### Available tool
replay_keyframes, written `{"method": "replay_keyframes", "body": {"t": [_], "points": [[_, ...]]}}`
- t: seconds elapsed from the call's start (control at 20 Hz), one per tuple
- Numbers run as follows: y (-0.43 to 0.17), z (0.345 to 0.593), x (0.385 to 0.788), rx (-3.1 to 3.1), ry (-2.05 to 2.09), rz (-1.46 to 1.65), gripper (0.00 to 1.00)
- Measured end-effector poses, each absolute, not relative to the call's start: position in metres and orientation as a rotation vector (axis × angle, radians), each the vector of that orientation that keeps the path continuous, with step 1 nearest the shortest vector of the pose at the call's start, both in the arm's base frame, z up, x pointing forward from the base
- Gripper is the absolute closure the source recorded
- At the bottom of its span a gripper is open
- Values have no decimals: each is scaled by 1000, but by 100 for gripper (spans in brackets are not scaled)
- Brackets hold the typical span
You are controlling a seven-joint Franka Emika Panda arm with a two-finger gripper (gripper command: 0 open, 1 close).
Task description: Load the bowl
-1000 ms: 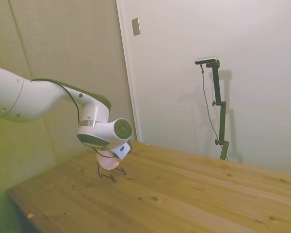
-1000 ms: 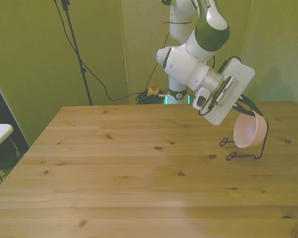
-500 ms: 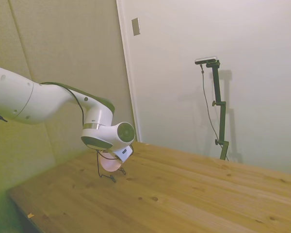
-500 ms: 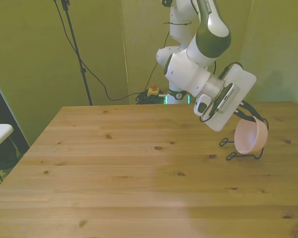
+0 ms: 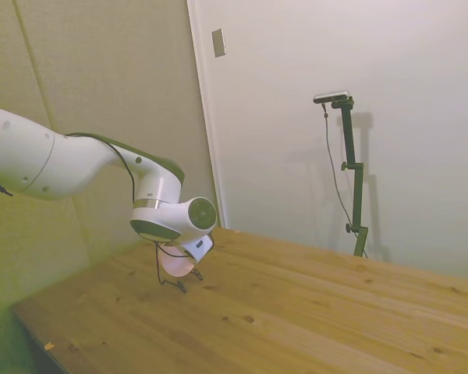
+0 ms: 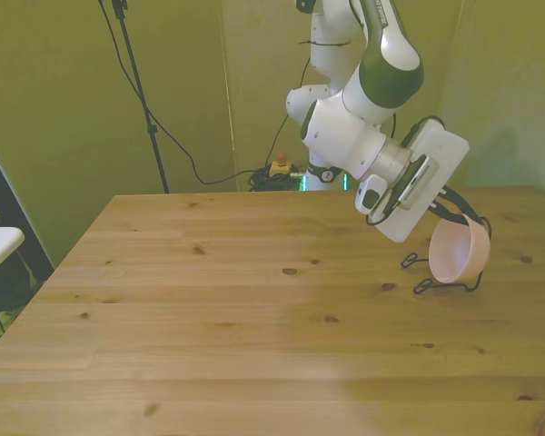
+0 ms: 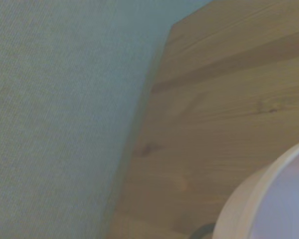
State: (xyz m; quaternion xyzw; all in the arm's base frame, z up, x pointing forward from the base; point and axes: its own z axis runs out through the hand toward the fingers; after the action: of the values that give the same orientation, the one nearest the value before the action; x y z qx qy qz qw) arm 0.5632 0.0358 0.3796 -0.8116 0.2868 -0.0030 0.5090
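- Wooden worktop [image 6: 254,336], one of it, wide and bare apart from the rack and bowl toward the front view's right.
- One white arm [image 6: 363,136] bends down over that spot, its wrist plate tilted.
- One black wire rack [image 6: 443,277] stands on the worktop, its feet showing as loops at the front.
- One pale pink bowl [image 6: 456,252] sits tipped on its edge in the rack, with its open face turned toward the front view's left; the wrist view shows its rim [image 7: 269,199] close up.
- One pincer [image 6: 450,211] sits at the bowl's top rim, its dark fingers showing below the wrist plate, closed on the rim and still holding the bowl.
- To finish well, I judge the bowl should settle fully between the wires before release, and the pincer should then lift straight away without dragging the rim or nudging the light rack.
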Motion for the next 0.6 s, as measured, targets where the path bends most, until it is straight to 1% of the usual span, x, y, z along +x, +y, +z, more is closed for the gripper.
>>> {"method": "replay_keyframes", "body": {"t": [0.5, 0.55, 0.6], "points": [[36, 372, 560, -1959, 701, 9, 100], [36, 371, 560, -1959, 702, 11, 0], [36, 370, 560, -1959, 704, 13, 0]]}}
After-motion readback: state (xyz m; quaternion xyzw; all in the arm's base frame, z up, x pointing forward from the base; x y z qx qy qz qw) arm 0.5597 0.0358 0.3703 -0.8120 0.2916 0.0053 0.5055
